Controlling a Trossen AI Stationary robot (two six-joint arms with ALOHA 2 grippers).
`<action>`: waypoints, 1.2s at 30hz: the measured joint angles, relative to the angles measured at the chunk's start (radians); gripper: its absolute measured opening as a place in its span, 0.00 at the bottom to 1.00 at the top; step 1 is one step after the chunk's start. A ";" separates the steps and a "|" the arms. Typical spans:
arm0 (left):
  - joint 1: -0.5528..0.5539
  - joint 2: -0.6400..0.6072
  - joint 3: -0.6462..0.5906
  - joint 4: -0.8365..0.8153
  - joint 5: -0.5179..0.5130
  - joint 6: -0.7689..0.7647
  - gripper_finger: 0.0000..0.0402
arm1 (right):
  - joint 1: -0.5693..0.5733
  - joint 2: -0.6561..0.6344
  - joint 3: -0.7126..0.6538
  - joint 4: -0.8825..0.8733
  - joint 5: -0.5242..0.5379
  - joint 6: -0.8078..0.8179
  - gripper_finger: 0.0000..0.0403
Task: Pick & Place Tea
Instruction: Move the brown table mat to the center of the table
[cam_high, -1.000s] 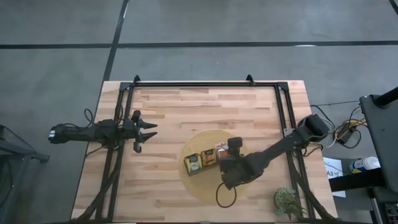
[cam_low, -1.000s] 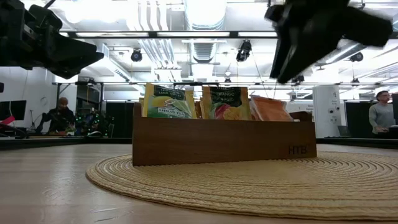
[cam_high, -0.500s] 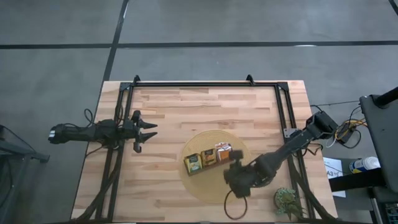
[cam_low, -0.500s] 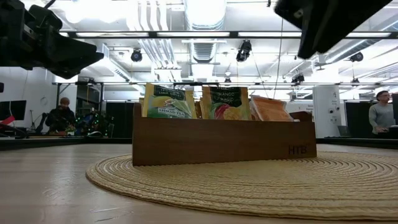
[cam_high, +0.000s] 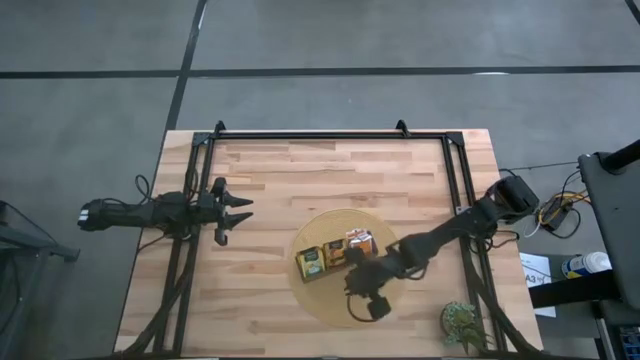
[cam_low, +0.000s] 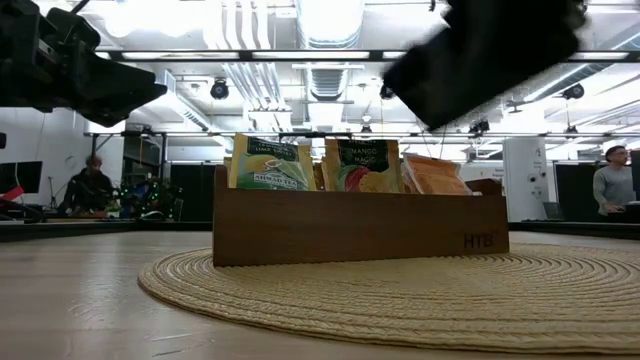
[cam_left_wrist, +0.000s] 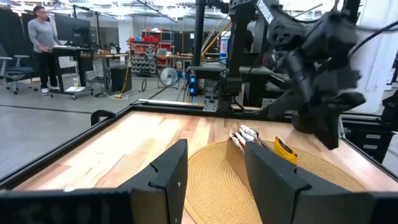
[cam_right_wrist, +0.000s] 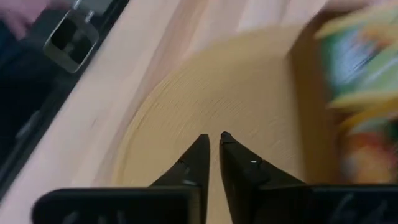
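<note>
The tea stands upright in a brown wooden tray (cam_low: 360, 228) on a round woven mat (cam_high: 322, 224): green-and-yellow sachets (cam_high: 311, 262), yellow-orange ones (cam_high: 335, 253) and bright orange ones (cam_high: 359, 243). My right gripper (cam_high: 352, 280) hovers over the mat just on the near side of the tray, slanting down toward the table's left. In the right wrist view its fingers (cam_right_wrist: 211, 142) are shut to a thin slit with nothing between them. My left gripper (cam_high: 238, 212) waits open and level at the table's left edge, pointing at the tray.
A small potted plant (cam_high: 462, 322) stands at the table's near right corner. Black frame rails (cam_high: 330, 135) run along the far, left and right edges. Bare wood lies between the left gripper and the mat. People stand in the room beyond the table.
My right gripper has drawn away from above the orange sachets toward the table's near edge, then a little to the left. It has tipped from pointing steeply down to a slant. The sachets and tray have stayed where they were.
</note>
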 joint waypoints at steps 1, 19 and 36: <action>0.000 0.000 0.000 0.000 0.000 0.000 0.38 | -0.013 0.000 -0.013 -0.011 -0.041 0.014 0.09; 0.000 0.000 0.000 -0.001 0.000 0.000 0.38 | -0.040 0.149 -0.043 -0.014 -0.222 -0.031 0.02; 0.000 0.000 0.000 -0.001 0.000 0.000 0.38 | -0.120 0.385 0.295 -0.309 -0.044 0.200 0.02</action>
